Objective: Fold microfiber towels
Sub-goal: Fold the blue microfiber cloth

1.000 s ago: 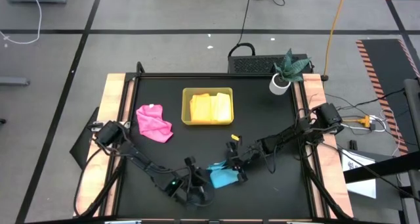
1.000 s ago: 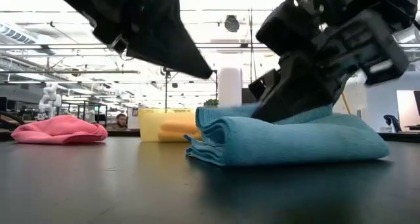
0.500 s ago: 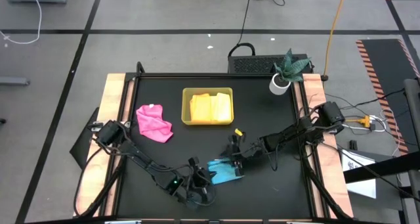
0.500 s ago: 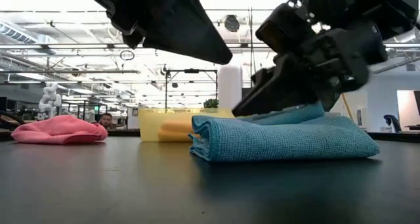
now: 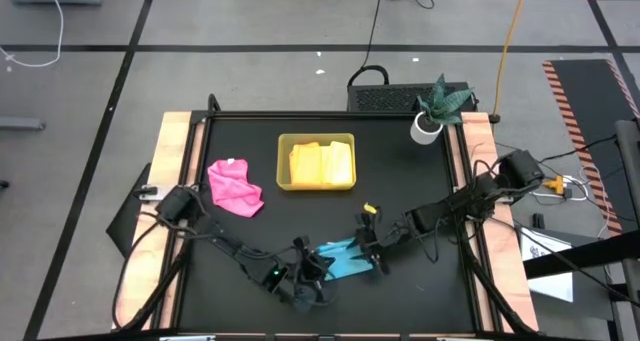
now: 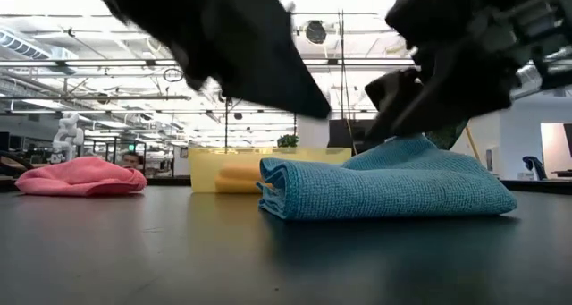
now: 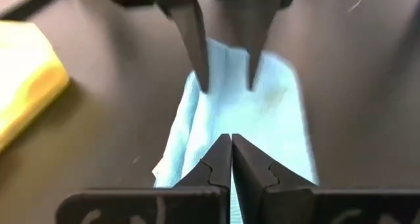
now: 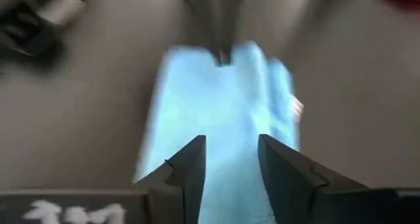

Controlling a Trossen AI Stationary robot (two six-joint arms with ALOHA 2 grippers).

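The sky blue microfiber towel (image 5: 343,259) lies folded into a thick pad on the black table near its front edge; its folded edge (image 6: 268,184) faces left in the low view. My left gripper (image 7: 231,140) is shut and hovers just above the towel's left end (image 6: 295,175). My right gripper (image 8: 230,148) is open over the towel's right end, where the top layer humps up (image 6: 407,146). The pink towel (image 5: 235,188) lies crumpled at the left. A yellow towel (image 5: 322,164) lies in the tray (image 5: 284,141). My right gripper stands close over the humped top layer (image 6: 407,146) of the blue towel, coming in slanting down from the table's right side. Whether its lower finger (image 6: 402,104) touches the cloth, I cannot tell. The towel lies flat on the table.
A small potted plant (image 5: 432,109) stands at the far right corner. The yellow-green tray sits at the far middle. Bare black table lies between the pink towel and the blue one, and along the right side.
My right gripper is still down at the blue towel's top layer. The top layer still humps up at the towel's right end. My left gripper, still shut, has moved right, in over the towel's left end.
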